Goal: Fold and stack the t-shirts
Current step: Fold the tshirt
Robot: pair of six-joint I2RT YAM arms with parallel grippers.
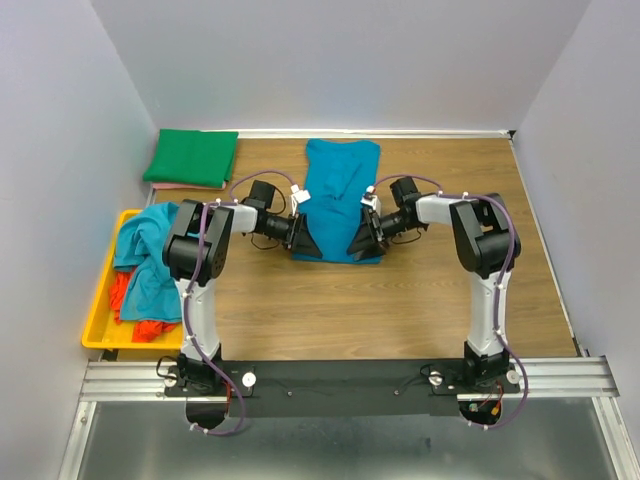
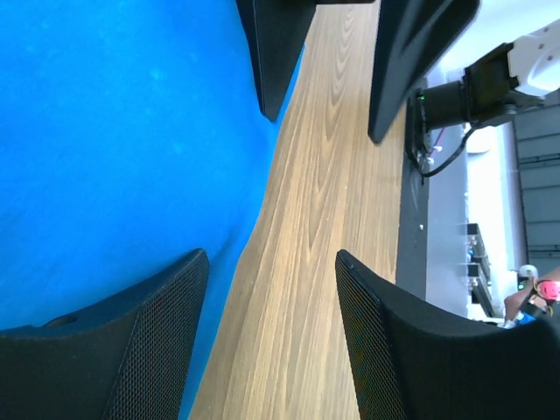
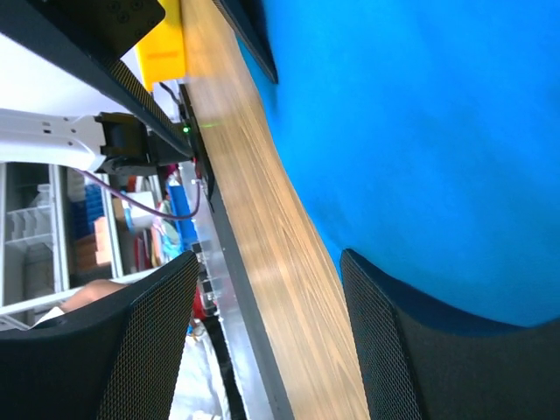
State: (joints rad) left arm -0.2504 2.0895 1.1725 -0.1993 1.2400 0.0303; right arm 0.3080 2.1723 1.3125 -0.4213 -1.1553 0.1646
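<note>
A teal-blue t-shirt point(image 1: 340, 180) lies flat in a long narrow fold at the middle of the wooden table point(image 1: 350, 310). My left gripper point(image 1: 306, 243) sits low at the shirt's near left corner and my right gripper point(image 1: 361, 241) at its near right corner, facing each other. In the left wrist view the gripper point(image 2: 271, 337) is open, one finger over the shirt's point(image 2: 114, 131) edge and bare wood between the jaws. The right wrist view shows that gripper point(image 3: 267, 341) open too, one finger against the shirt point(image 3: 420, 114). Neither holds cloth.
A folded green shirt point(image 1: 192, 157) lies at the back left corner. A yellow tray point(image 1: 103, 320) at the left edge holds crumpled teal point(image 1: 150, 260) and orange-red point(image 1: 150, 328) shirts. Walls enclose the table on three sides.
</note>
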